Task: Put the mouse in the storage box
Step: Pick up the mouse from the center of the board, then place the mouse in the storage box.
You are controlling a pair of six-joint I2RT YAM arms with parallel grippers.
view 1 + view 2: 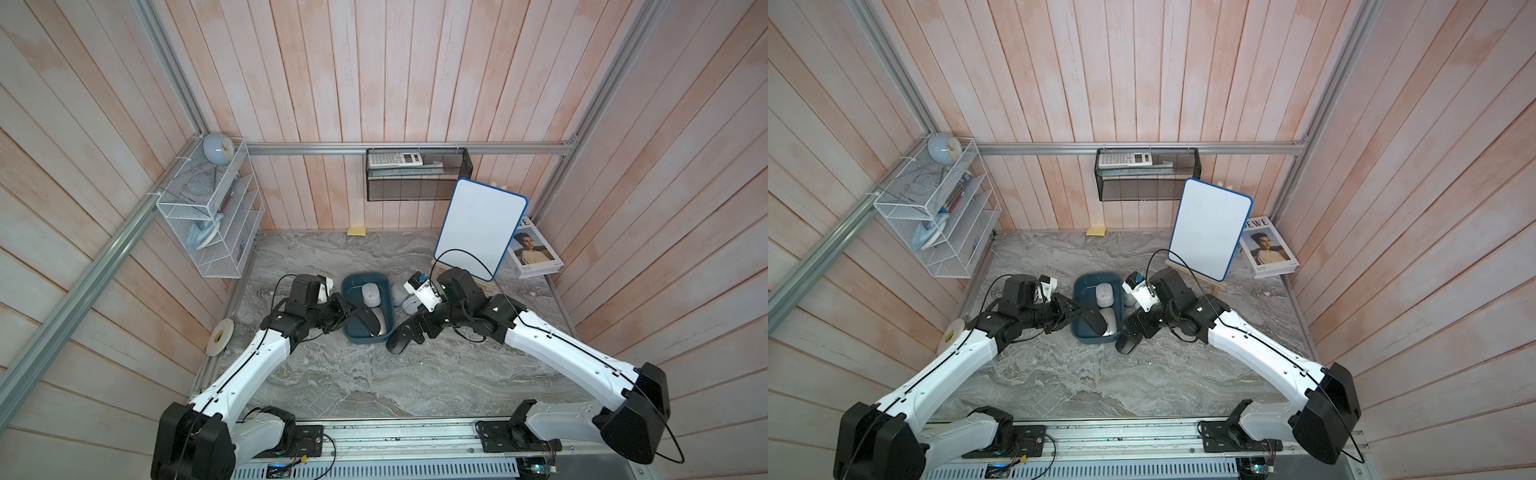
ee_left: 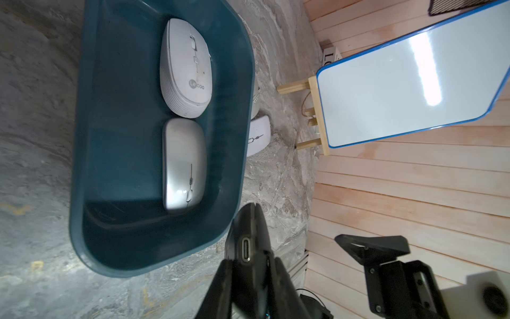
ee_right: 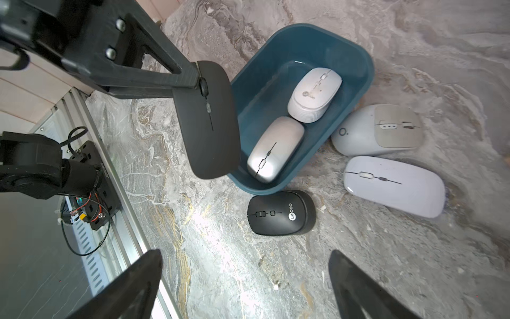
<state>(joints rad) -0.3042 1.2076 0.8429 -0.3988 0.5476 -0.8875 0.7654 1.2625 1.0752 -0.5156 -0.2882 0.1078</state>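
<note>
Since the left gripper (image 1: pixel 348 314) is pinched tight on the wheel end of the flat black mouse (image 3: pixel 207 118), that mouse hangs in the air over the left side of the storage box (image 1: pixel 365 339), just below the centre of the frame in both top views, and is not yet set down inside. Within the box a white mouse (image 2: pixel 185 69) and a silver mouse (image 2: pixel 183 165) lie end to end along one wall. The right gripper (image 3: pixel 244 254) hovers, jaws spread wide and empty, above a black Lecoo mouse (image 3: pixel 281 212) on the table just beside the box. I judge the held mouse light, rigid and smooth-shelled. Gripped at one end it may swing, so a hold across its flanks near the middle would be steadier.
</note>
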